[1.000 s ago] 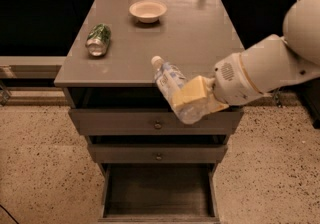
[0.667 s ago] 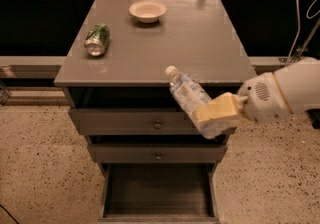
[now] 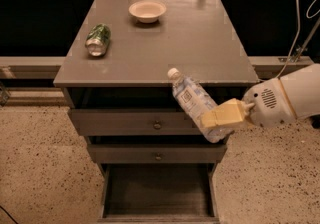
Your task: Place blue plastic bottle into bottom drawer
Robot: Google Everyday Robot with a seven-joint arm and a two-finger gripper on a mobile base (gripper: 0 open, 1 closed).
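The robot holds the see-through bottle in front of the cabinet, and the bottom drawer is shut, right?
No. The camera view shows the deep bottom drawer open. The tan end effector does hold the clear plastic bottle in front of the grey wooden cabinet.

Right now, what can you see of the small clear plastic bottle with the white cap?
The small clear plastic bottle has a white cap and a pale whitish-blue label. It is tilted, cap up and to the left, held in front of the grey wooden cabinet. The yellowish jaws of the gripper clamp its lower part; nothing else touches it.
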